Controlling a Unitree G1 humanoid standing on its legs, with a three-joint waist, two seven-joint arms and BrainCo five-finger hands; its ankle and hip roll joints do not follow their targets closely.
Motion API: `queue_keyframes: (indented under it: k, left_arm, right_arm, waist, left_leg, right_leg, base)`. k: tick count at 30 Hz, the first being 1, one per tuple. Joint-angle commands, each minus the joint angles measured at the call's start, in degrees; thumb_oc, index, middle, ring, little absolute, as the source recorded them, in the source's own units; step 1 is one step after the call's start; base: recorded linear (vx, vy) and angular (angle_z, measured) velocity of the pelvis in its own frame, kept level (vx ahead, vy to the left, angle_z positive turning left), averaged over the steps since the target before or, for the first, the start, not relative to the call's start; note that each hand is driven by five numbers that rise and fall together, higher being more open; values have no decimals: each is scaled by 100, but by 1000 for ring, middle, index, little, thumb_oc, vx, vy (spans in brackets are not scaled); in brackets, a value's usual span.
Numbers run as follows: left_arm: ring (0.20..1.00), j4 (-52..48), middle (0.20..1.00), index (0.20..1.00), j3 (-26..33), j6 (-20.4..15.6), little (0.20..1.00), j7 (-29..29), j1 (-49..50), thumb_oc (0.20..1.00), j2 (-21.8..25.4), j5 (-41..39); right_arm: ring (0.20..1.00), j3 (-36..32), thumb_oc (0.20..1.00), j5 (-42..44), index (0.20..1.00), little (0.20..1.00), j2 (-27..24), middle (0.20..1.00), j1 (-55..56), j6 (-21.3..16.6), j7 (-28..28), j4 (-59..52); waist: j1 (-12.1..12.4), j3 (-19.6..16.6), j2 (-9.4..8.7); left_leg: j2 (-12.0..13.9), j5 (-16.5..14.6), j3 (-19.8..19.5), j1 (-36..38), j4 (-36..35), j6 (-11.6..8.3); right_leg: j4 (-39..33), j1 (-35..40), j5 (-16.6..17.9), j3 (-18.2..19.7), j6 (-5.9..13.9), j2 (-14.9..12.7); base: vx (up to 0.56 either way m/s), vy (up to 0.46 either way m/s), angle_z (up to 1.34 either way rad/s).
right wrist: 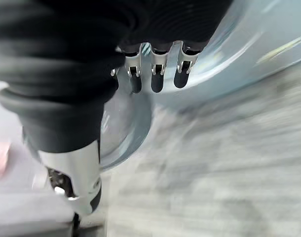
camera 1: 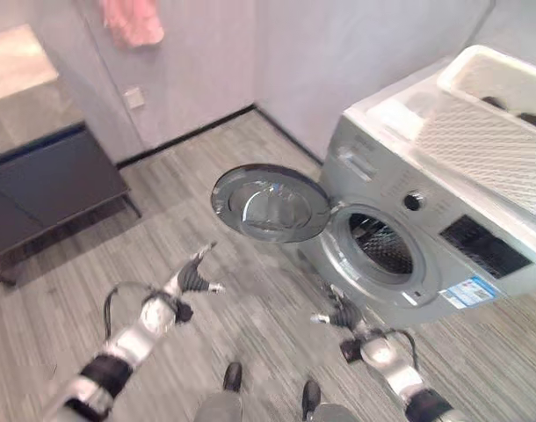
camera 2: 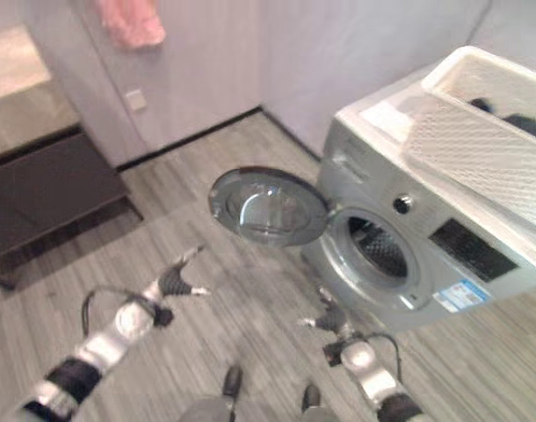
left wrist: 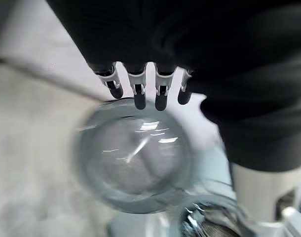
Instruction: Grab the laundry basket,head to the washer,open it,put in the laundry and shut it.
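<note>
Two hands (camera 1: 194,277) (camera 1: 336,314), one washer (camera 1: 426,255), one basket (camera 1: 492,123)

The floor (camera 1: 206,167) is laid with grey striped planks running up to pale grey walls (camera 1: 338,53), which meet at a corner edged by a dark skirting strip (camera 1: 189,134). A white socket plate (camera 1: 134,98) sits low on the left wall. A pink cloth (camera 1: 132,21) hangs above it. A dark cabinet (camera 1: 48,185) with a pale top stands at the far left.
</note>
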Motion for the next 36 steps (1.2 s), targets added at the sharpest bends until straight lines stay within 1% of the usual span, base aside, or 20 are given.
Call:
queue_keyframes:
  k: [1,2,4,6,7,8,9,12,13,14,15,17,18,19,20,21,23,26,30,36]
  left_arm:
    - [1000,866,1000,1000,-282,-165,1000,-565,162,1000,-88,54]
    - [1000,1003,1000,1000,-270,-134,1000,-679,87,1000,12,-64]
    - [1000,1131,1000,1000,-403,-33,1000,-1060,-174,1000,306,-527]
    - [1000,1130,1000,1000,-417,-30,1000,-1066,-187,1000,311,-535]
    - [1000,1126,1000,1000,-575,77,1000,-1574,-255,1000,525,-1004]
    - [1000,1098,1000,1000,-616,187,1000,-1811,-258,1000,667,-1275]
    - [1000,933,1000,1000,-656,582,1000,-2569,68,1000,909,-2048]
    - [1000,279,1000,1000,-1074,886,1000,-3100,159,1000,1555,-3048]
    - [1000,265,1000,1000,-1074,895,1000,-3099,160,1000,1568,-3054]
    - [1000,108,1000,1000,-1102,807,1000,-3010,349,1000,1901,-3100]
    - [1000,101,1000,1000,-1096,810,1000,-3010,355,1000,1908,-3100]
    - [1000,340,1000,1000,-915,693,1000,-2772,443,1000,1951,-2650]
    - [1000,844,1000,1000,-309,570,1000,-2250,672,1000,1848,-1578]
    - [1000,1350,1000,1000,44,595,1000,-1920,708,1000,1695,-922]
    - [1000,1360,1000,1000,54,585,1000,-1915,715,1000,1685,-913]
    - [1000,2156,1000,1000,578,602,1000,-1223,549,1000,1394,-231]
    - [1000,3071,1000,1000,1246,648,1000,-174,-103,1000,955,214]
    - [1000,3852,1000,1000,1519,679,1000,318,-828,1000,758,149]
    - [1000,3928,1000,1000,1406,684,1000,797,-1668,1000,788,-63]
    - [1000,3285,1000,1000,1561,655,1000,1000,-1233,1000,692,-99]
  right_arm:
    - [1000,-542,1000,-78,1000,1000,-464,1000,-343,-135,233,-540]
    - [1000,-622,1000,-105,1000,1000,-561,1000,-296,-138,223,-578]
    - [1000,-1013,1000,-110,1000,1000,-726,1000,-140,-83,127,-562]
    - [1000,-1025,1000,-111,1000,1000,-720,1000,-132,-80,128,-569]
    - [1000,-1162,1000,-178,1000,1000,-739,1000,-107,-16,76,-461]
    - [1000,-1171,1000,-213,1000,1000,-737,1000,-139,35,86,-423]
    - [1000,-1105,1000,-338,1000,1000,-709,1000,-241,122,183,-288]
    - [1000,-1036,1000,-449,1000,1000,-670,1000,-254,257,320,-360]
    - [1000,-1036,1000,-450,1000,1000,-663,1000,-256,258,320,-361]
    - [1000,-972,1000,-350,1000,1000,-602,1000,-235,210,442,-458]
    - [1000,-970,1000,-350,1000,1000,-600,1000,-237,212,442,-460]
    - [1000,-887,1000,-296,1000,1000,-562,1000,-230,169,507,-666]
    - [1000,-865,1000,-256,1000,1000,-531,1000,-245,147,569,-892]
    - [1000,-868,1000,-252,1000,1000,-497,1000,-253,139,582,-954]
    - [1000,-861,1000,-251,1000,1000,-504,1000,-256,140,582,-955]
    - [1000,-887,1000,-256,1000,1000,-446,1000,-248,115,599,-1057]
    - [1000,-903,1000,-293,1000,1000,-437,1000,-307,31,511,-1244]
    - [1000,-983,1000,-285,1000,1000,-466,1000,-481,-85,229,-1433]
    - [1000,-1116,1000,-152,1000,1000,-453,1000,-595,-156,-164,-1401]
    - [1000,-1448,1000,201,1000,1000,-322,1000,-386,-136,-329,-1359]
  waist:
    - [-126,-68,72]
    - [-201,-13,56]
    - [-191,145,-4]
    - [-208,131,-9]
    - [-179,292,-30]
    - [-146,329,-13]
    - [-102,341,40]
    - [-53,276,36]
    - [-43,262,37]
    - [26,197,-52]
    - [39,185,-50]
    - [74,165,-178]
    - [115,185,-360]
    - [147,185,-423]
    - [145,181,-420]
    - [161,201,-527]
    - [143,310,-700]
    - [48,485,-812]
    - [15,703,-875]
    - [117,774,-909]
  left_leg:
    - [729,-866,303,-369,1134,-69]
    - [758,-856,349,-416,1218,-43]
    - [781,-423,74,-1102,1218,-71]
    - [768,-419,47,-1133,1227,-71]
    - [640,-274,-220,-1627,853,-57]
    - [614,-163,-271,-1778,658,-78]
    - [651,-74,-242,-1950,656,-96]
    - [588,-10,-27,-2128,1292,-117]
    - [597,1,-22,-2151,1295,-117]
    - [575,-122,240,-1959,1295,-27]
    - [588,-97,254,-1967,1275,-29]
    - [582,-216,538,-1871,1282,84]
    - [611,-295,836,-1832,1279,158]
    - [610,-318,928,-1829,1259,187]
    - [609,-320,934,-1829,1258,188]
    - [607,-344,1026,-1827,1213,220]
    - [604,-320,1068,-1890,1120,240]
    - [571,-227,1044,-2077,910,242]
    - [491,-99,873,-2342,768,213]
    - [459,-313,726,-2387,1105,262]
  right_leg:
    - [717,-721,-679,456,-184,439]
    - [718,-744,-668,553,-174,458]
    - [658,-765,-672,715,-162,406]
    - [660,-779,-680,689,-161,398]
    - [601,-646,-800,821,-132,412]
    - [619,-614,-855,939,-121,460]
    - [649,-492,-983,1291,-40,521]
    - [586,-421,-1009,1542,32,301]
    - [583,-446,-993,1553,34,307]
    - [640,-475,-970,1755,152,142]
    - [639,-501,-952,1772,153,151]
    - [747,-654,-919,1868,258,-19]
    - [841,-912,-799,1925,341,-116]
    - [848,-1018,-735,1914,362,-154]
    - [849,-1022,-736,1920,363,-156]
    - [833,-1136,-659,1878,374,-196]
    - [826,-1347,-537,1811,385,-215]
    - [729,-1638,-362,1647,431,-233]
    - [554,-1807,-211,1329,456,-299]
    - [635,-1761,-244,1299,440,-311]
  base:
    - [94,-69,-86]
    - [43,76,-108]
    - [47,107,-105]
    - [88,56,-51]
    - [215,127,-9]
    - [382,285,-4]
    - [319,309,-29]
    - [228,287,-94]
    - [255,306,-123]
    - [174,200,-94]
    - [256,280,-125]
    - [137,207,-110]
    - [87,216,-77]
    - [35,136,-83]
    - [-1,70,-83]
    - [-24,34,-58]
    - [-68,46,-32]
    - [-125,53,1]
    - [-74,11,15]
    - [8,4,13]
